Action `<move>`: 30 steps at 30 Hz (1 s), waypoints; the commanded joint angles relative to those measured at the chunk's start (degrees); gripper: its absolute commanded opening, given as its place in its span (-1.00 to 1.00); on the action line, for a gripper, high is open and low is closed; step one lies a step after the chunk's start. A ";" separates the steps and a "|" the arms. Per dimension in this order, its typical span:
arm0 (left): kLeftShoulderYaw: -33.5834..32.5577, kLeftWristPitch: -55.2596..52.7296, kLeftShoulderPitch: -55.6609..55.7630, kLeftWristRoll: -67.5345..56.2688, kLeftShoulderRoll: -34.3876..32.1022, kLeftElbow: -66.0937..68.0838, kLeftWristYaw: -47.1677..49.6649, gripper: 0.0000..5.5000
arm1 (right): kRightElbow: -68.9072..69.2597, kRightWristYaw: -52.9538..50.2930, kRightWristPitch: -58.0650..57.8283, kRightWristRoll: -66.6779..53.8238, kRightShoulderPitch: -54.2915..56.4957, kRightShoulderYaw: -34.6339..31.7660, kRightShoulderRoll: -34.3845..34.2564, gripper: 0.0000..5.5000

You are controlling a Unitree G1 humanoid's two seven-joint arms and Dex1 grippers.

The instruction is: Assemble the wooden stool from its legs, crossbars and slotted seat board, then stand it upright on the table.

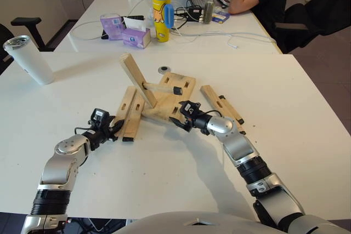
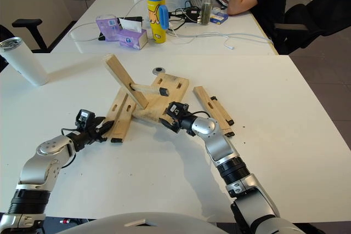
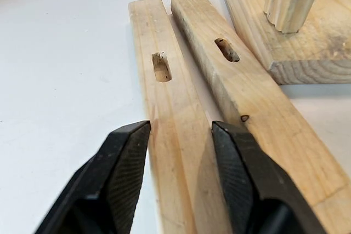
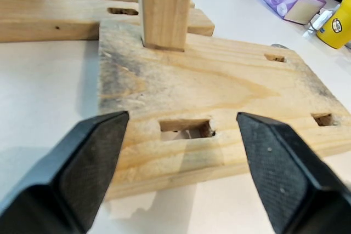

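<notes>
White worktop carries all parts. Seat board lies flat at centre, with 1 leg socketed in it, leaning toward 10 o'clock. 2 loose legs lie side by side at its 9 o'clock, and 2 more pieces at 3 o'clock. Right pincer is released, jaws wide at the board's 5 o'clock edge. Left pincer is released, astride 1 loose leg's near end.

You get bare white tabletop on the near side; the tilted pale wooden leg standing in the slotted wooden seat board blocks a bit of its left edge.
</notes>
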State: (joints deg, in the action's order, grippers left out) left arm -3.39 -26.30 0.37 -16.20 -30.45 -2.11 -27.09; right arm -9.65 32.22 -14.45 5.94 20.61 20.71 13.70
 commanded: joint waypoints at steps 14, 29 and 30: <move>-1.03 -3.01 1.58 1.80 0.80 3.53 0.78 0.31 | -1.44 0.03 -0.49 0.87 0.14 -0.02 0.38 0.33; -0.37 -4.36 2.80 1.87 1.58 2.71 0.06 0.30 | -1.09 -0.43 -0.83 0.65 -0.15 -0.20 -0.09 0.33; -0.18 -4.45 2.70 2.16 1.59 2.94 0.11 0.26 | -1.07 -0.43 -0.85 0.65 -0.15 -0.17 -0.12 0.33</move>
State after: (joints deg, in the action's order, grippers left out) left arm -4.04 -30.17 2.70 -15.01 -28.83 0.32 -26.95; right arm -9.94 32.03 -14.18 6.06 20.71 20.66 13.61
